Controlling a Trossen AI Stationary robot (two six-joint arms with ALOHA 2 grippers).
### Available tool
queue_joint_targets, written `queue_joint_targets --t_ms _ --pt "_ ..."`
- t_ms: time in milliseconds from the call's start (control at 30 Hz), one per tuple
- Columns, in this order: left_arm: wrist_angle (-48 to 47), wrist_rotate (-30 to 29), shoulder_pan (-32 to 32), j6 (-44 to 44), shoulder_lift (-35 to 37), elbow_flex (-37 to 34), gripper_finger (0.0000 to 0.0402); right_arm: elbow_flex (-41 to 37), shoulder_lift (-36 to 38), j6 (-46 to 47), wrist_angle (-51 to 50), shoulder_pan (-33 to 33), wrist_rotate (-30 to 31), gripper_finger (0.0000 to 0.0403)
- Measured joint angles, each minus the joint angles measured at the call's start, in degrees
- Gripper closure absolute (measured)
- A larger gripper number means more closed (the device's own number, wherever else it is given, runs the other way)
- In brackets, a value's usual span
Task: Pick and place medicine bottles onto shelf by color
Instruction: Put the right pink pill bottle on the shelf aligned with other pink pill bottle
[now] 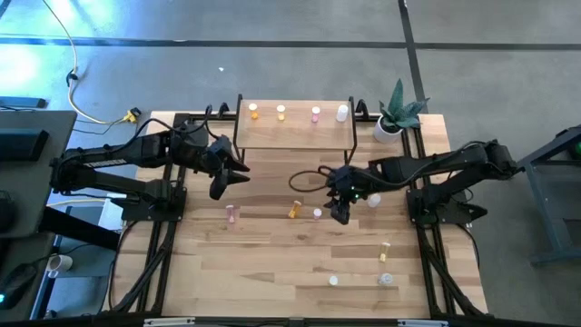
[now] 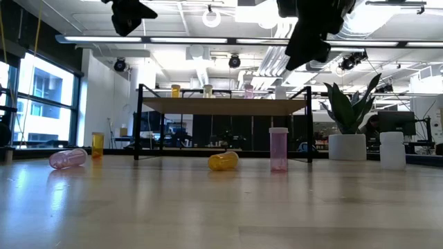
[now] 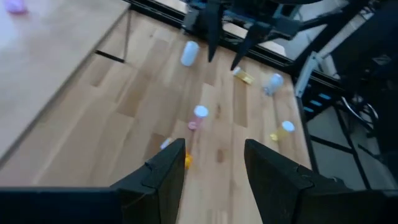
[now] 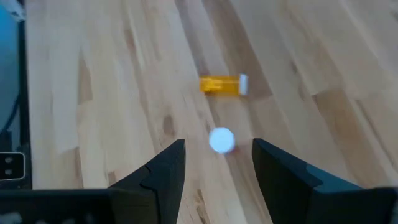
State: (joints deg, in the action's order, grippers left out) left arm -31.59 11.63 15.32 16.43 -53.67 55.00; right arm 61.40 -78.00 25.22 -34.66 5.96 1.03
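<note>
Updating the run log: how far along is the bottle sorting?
Done: four bottles stand on the shelf. In hand: nothing; the right gripper, jaws open, hangs above an upright pink bottle. The left gripper waits open. Left: about seven bottles on the table.

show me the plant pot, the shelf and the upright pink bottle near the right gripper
plant pot (image 1: pixel 388 130): high view, on the white pot's rim under the leaves.
shelf (image 1: pixel 292 133): high view, on bare board in front of the bottles.
upright pink bottle (image 2: pixel 278 151): low view, on its pink body below the cap.

Two dark jointed arms, black cable looping near right end effector (image 1: pixel 339 214).
</note>
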Motion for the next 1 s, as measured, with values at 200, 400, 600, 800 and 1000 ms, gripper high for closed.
queue_joint_targets --t_ms 200,400,600,800,1000 --pt "-0.16 0.17 -3.08 -0.01 -0.02 0.0 0.0245 -6.68 -0.02 -1.47 9.99 1.4 -0.03 0.0226" --pt "-0.34 -0.04 -3.88 1.44 -0.02 0.0 0.0245 -11.51 -0.02 -2.71 15.97 0.8 0.01 0.0224" --pt "-0.79 -0.12 -3.86 1.44 -0.04 0.0 0.0245 -13.79 -0.05 -13.55 21.17 1.32 3.25 0.0206" --pt "-0.76 -0.25 -3.86 1.44 -0.04 0.0 0.0245 -15.87 -0.07 -17.02 24.82 1.31 3.47 0.0202" --pt "-0.76 -0.25 -3.86 1.42 -0.04 0.0 0.0245 -19.8 -0.11 -18.21 32.12 1.31 3.37 0.0202"
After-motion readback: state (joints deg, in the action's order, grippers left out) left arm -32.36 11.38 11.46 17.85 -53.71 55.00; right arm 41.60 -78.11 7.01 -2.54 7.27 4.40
